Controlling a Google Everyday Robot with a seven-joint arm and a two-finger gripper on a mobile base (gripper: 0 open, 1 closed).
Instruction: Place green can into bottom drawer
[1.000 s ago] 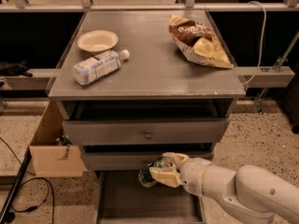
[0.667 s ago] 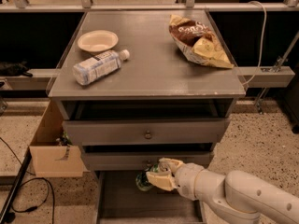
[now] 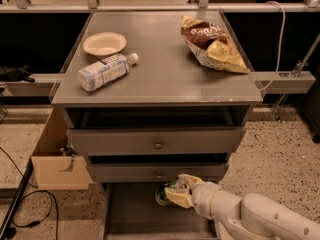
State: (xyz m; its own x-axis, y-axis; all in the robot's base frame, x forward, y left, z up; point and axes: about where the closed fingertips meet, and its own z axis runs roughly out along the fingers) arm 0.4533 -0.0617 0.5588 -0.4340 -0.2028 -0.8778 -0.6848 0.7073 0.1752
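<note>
Standing open below the middle drawer, the bottom drawer shows bare grey floor from its left wall to the centre; its front edge is cut off by the frame. The arm enters from the lower right. The pincer hangs just under the middle drawer's front, pinching the can over the floor's rear, fingers half hiding it.

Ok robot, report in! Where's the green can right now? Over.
Gripper shut on green can, just below the middle drawer front. Can held over the open bottom drawer, not yet set down. No obstacle seen in the drawer.
</note>
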